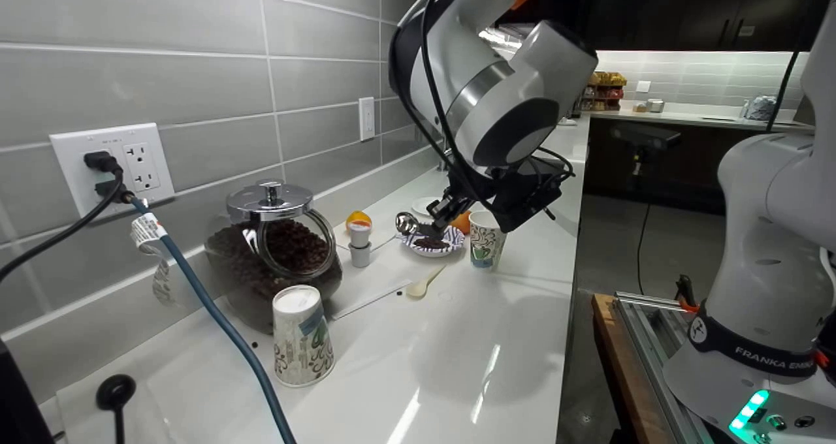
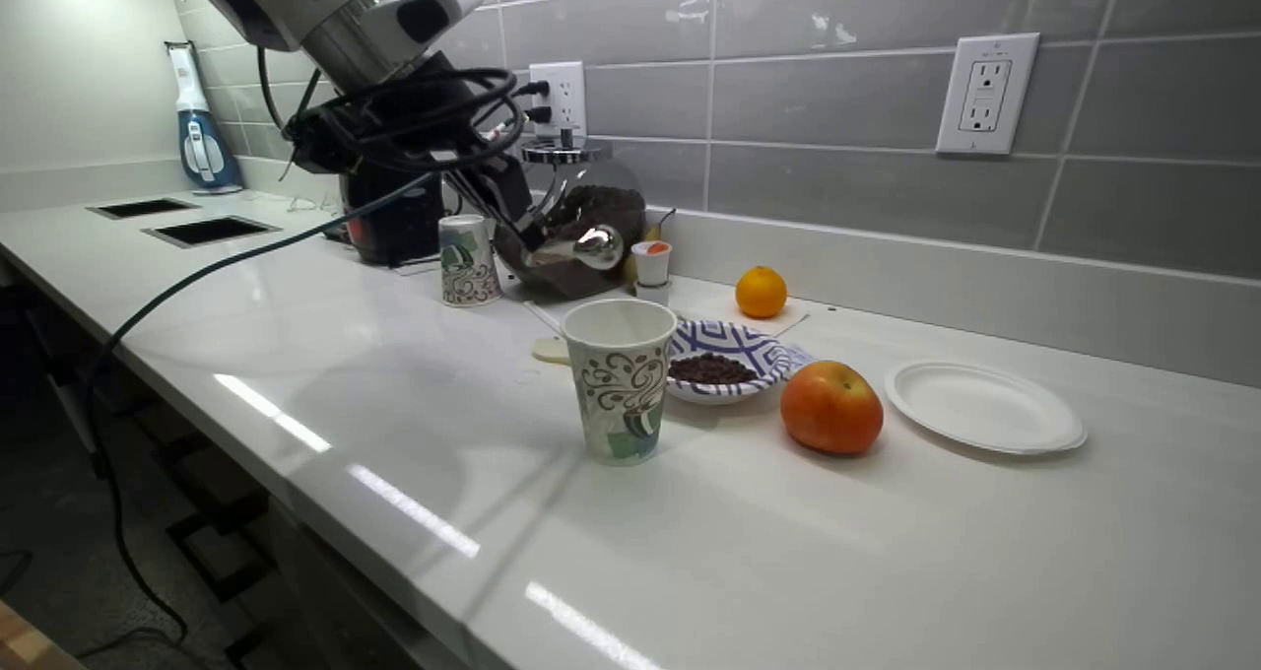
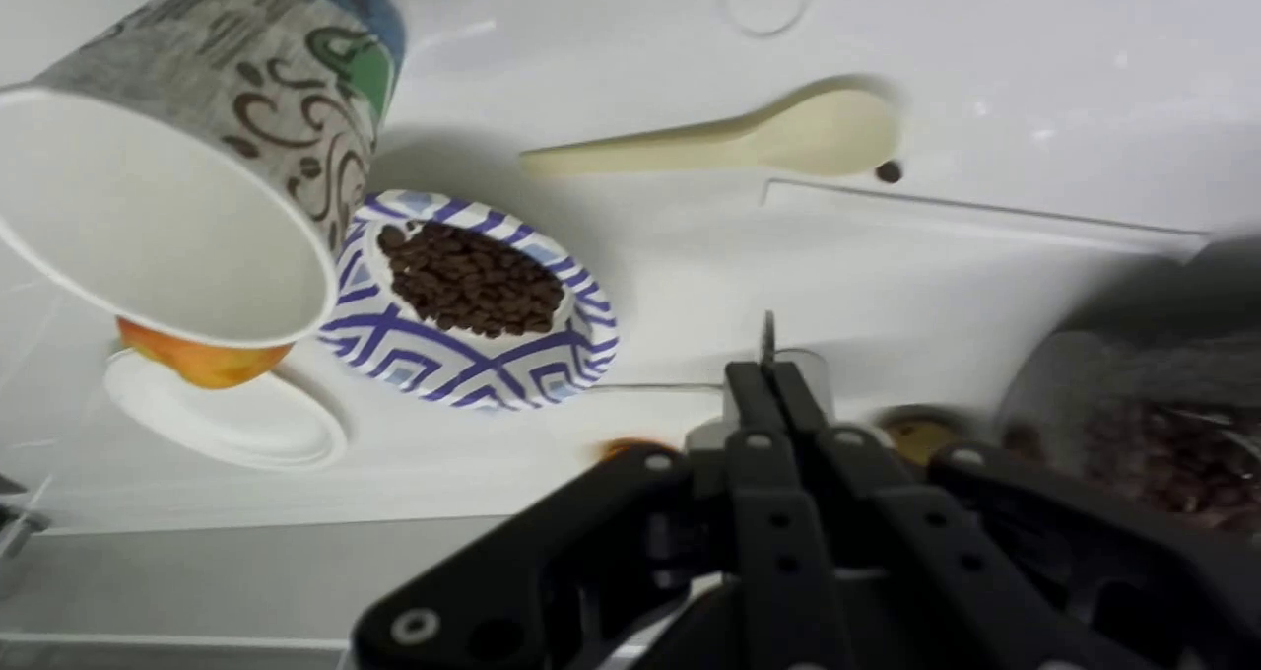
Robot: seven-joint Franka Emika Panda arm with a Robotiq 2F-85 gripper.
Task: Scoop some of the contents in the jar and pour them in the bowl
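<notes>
The glass jar (image 1: 241,268), with a chrome lid and a round opening in its side, holds dark coffee beans; it also shows in an exterior view (image 2: 616,212) and at the wrist view's right edge (image 3: 1172,434). The white bowl with blue pattern (image 2: 724,340) holds a patch of beans (image 3: 473,281). My gripper (image 3: 768,369) is shut on the thin handle of a metal scoop (image 2: 598,246). It holds the scoop above the counter, between bowl and jar in the wrist view. The scoop's head (image 1: 406,223) shows in both exterior views; I cannot tell what is in it.
An upright paper cup (image 2: 619,384) stands beside the bowl. A tomato (image 2: 832,409), orange (image 2: 761,292) and white plate (image 2: 985,407) lie nearby. Small stacked cups (image 1: 360,254), a pale spoon (image 1: 418,288), an upside-down cup (image 1: 302,339) and a blue cable (image 1: 215,320) are near the jar.
</notes>
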